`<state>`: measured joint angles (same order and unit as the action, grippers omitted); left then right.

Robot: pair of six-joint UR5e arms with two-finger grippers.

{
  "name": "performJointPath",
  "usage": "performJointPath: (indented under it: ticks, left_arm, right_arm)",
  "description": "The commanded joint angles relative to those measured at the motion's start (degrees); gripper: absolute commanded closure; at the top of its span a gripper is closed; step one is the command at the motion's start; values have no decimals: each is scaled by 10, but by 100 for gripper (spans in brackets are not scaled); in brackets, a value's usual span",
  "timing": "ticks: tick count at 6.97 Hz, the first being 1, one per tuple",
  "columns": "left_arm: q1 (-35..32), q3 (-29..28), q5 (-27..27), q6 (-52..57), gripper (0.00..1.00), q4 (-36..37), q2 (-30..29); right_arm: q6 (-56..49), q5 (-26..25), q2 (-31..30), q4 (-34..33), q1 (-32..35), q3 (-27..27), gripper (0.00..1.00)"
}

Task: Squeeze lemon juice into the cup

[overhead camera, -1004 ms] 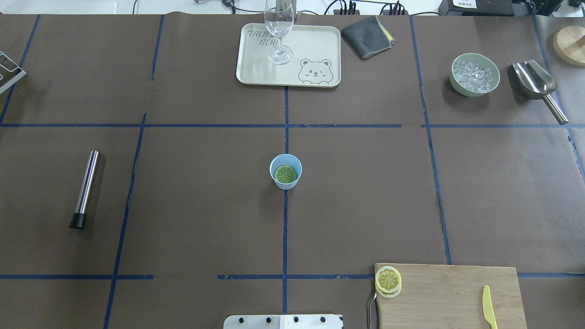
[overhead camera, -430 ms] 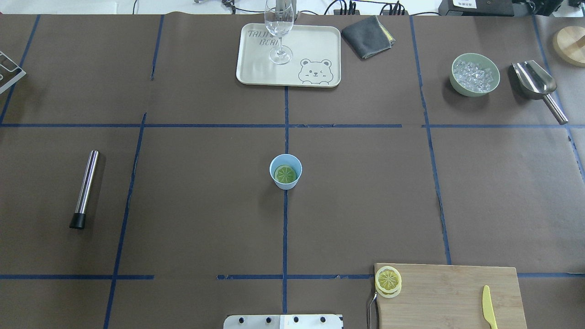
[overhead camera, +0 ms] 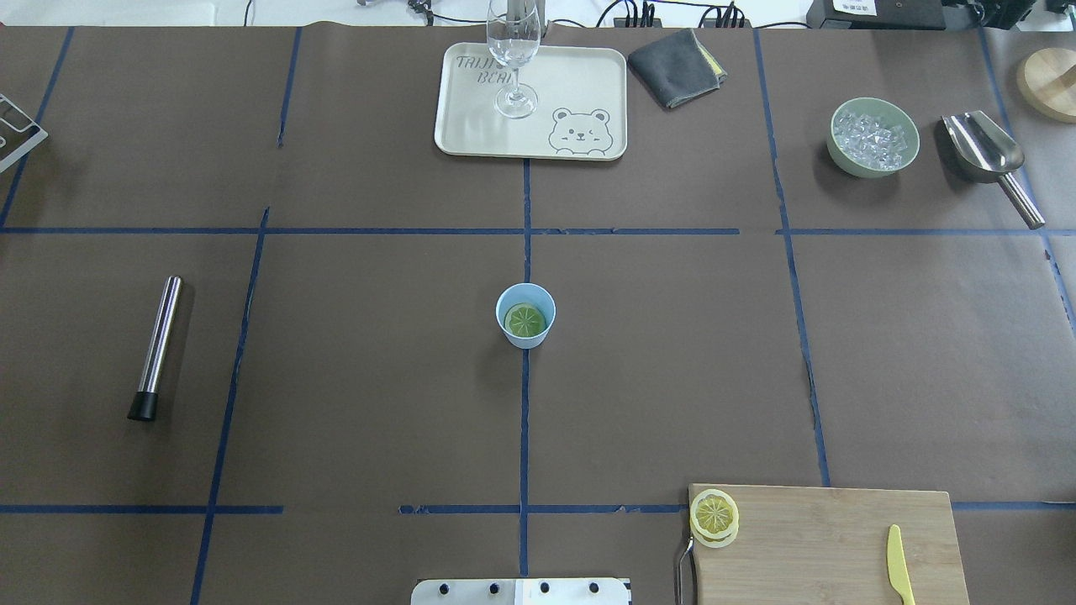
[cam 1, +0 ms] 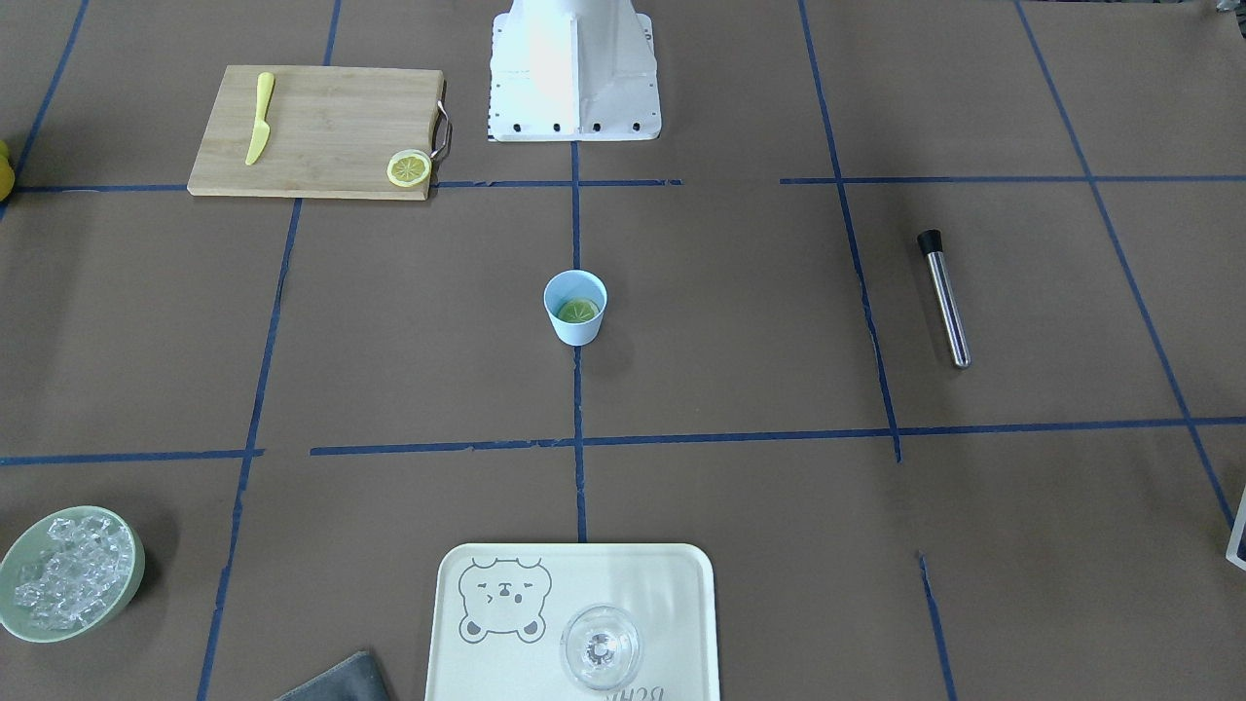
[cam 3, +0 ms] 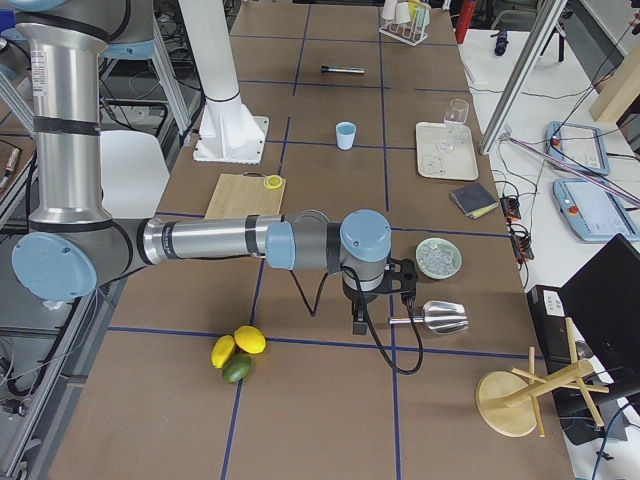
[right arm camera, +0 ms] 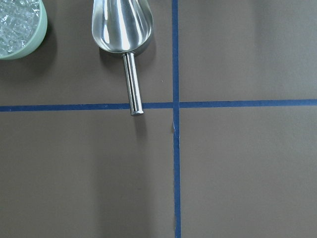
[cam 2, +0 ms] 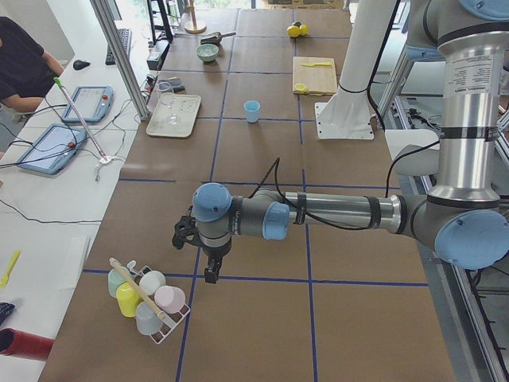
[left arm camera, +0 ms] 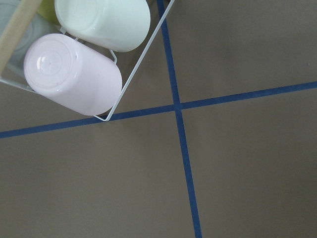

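The lemon slice (overhead camera: 714,514) lies cut face up on a corner of the wooden chopping board (overhead camera: 824,538), by the board's metal handle, near the robot's base on its right side. It seems to sit on a second, paler slice. A yellow knife (overhead camera: 899,565) lies on the same board, well apart from it. The blue cup (overhead camera: 525,315) stands upright in the middle of the desk (overhead camera: 336,378), on a blue tape line, with a green slice (overhead camera: 525,320) in its bottom.

Both arms are out at the ends of the desk, far from the cup. The left arm (cam 2: 342,213) hangs beside a rack of cups (cam 2: 147,298). The right arm (cam 3: 200,240) hangs near a metal scoop (cam 3: 440,318) and a bowl of ice (cam 3: 438,257). I cannot tell whether the left jaws or the right jaws are spread or pressed together.
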<state>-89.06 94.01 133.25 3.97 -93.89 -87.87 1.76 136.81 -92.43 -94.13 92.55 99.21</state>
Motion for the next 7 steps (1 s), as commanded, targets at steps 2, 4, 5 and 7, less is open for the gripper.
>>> performJointPath:
  ticks: [2, 4, 5, 7]
  left_arm:
    - [-4, 5, 1, 11, 0, 42, -12]
    - [-4, 7, 2, 11, 0, 42, -12]
    - [-4, 7, 2, 11, 0, 42, -12]
    - [-4, 7, 2, 11, 0, 42, -12]
  right_arm:
    - [4, 0, -6, 0, 0, -2, 0]
    - [5, -3, -6, 0, 0, -2, 0]
    - [5, -2, -6, 0, 0, -2, 0]
    - [5, -3, -6, 1, 0, -2, 0]
